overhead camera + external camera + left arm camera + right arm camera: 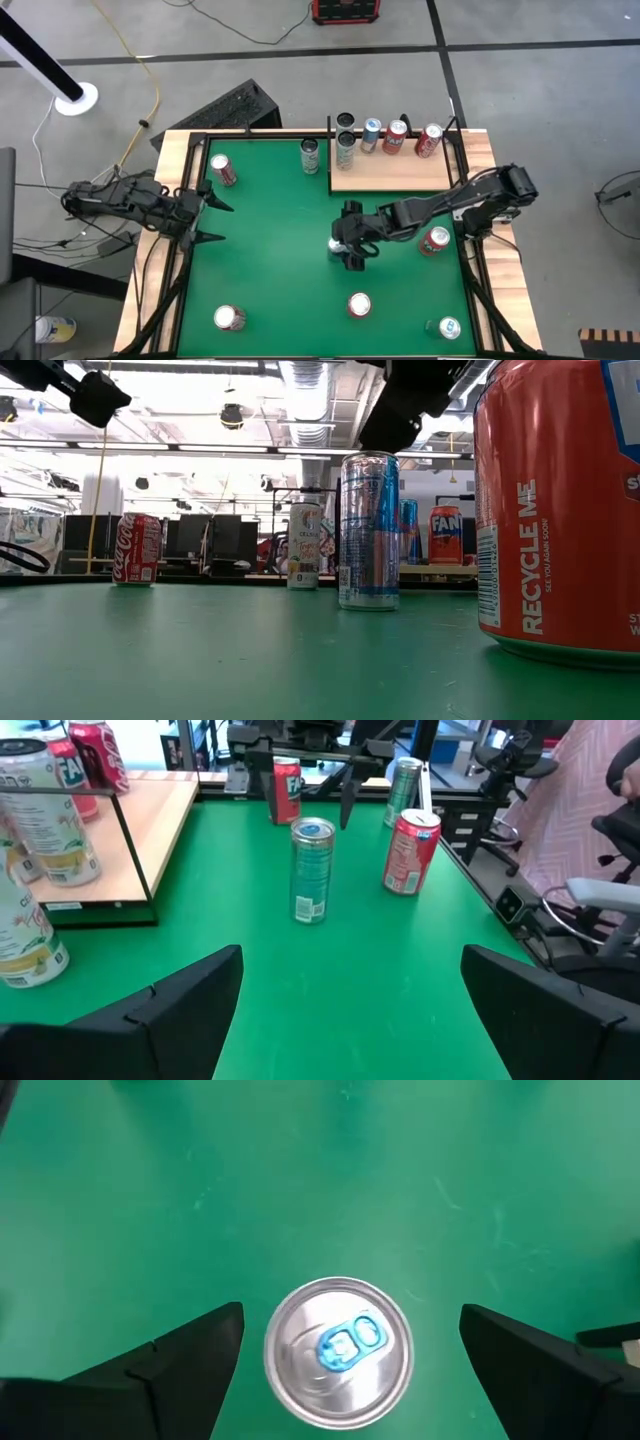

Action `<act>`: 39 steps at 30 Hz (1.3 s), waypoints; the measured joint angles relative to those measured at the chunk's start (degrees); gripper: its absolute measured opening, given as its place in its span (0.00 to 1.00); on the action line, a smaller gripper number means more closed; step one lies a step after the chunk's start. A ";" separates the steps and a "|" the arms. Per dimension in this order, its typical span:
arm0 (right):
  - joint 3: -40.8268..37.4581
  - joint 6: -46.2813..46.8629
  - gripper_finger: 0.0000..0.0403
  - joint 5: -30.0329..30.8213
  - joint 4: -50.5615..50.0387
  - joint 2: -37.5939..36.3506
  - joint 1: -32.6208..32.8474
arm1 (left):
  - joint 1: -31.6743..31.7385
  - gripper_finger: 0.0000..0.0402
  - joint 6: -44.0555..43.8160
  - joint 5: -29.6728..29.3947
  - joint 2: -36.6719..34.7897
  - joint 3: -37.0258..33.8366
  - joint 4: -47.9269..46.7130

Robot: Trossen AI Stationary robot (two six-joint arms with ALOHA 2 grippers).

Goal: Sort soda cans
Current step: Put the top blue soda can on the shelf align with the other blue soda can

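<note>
Green felt covers the table (280, 240), and the right gripper (340, 1355) hangs above a slim silver-and-blue can (340, 1357) standing upright near the table's middle. In the right wrist view the can's silver top with its blue tab lies between the two dark fingers (170, 1355), roughly centred, with green surface showing on either side; the fingers are spread wide and hold nothing. The low view shows the same can (368, 530) upright with the gripper above its rim, so the fingers are judged not yet down around the body. Other soda cans stand well away from these fingers: a red can (434, 240) beneath the right arm's forearm, another red can (359, 304) and a blue-topped can (449, 327) toward the near edge, and a row of sorted cans on the wooden tray (390, 172) at the far side. The left gripper (210, 215) waits at the table's left edge, its fingers also wide apart and empty. Risk assessment: the can is tall and narrow, so a descent that drifts sideways could bring one fingertip down on the rim and tip the can over. An off-centre closure would push the can across the felt before both fingers make contact. A grip taken too high near the rim may let the smooth wall slip or swing during the lift. The forearm also passes near the red can beneath it and could knock it.
</note>
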 joint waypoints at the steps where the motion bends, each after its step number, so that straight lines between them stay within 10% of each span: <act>1: 0.00 0.43 0.98 0.00 0.00 0.00 0.21 | 0.01 0.90 0.01 0.00 0.00 0.00 0.00; 16: -0.22 1.14 0.97 0.23 -0.45 4.52 0.45 | 0.01 0.90 0.09 0.04 0.02 0.00 -0.07; 26: -0.15 1.25 0.70 2.45 -1.94 3.81 0.45 | 0.00 0.90 0.13 0.04 0.02 0.00 -0.13; 39: -0.15 8.62 0.65 13.08 -16.42 -9.04 -0.44 | 0.01 0.90 0.11 0.04 0.02 0.00 -0.27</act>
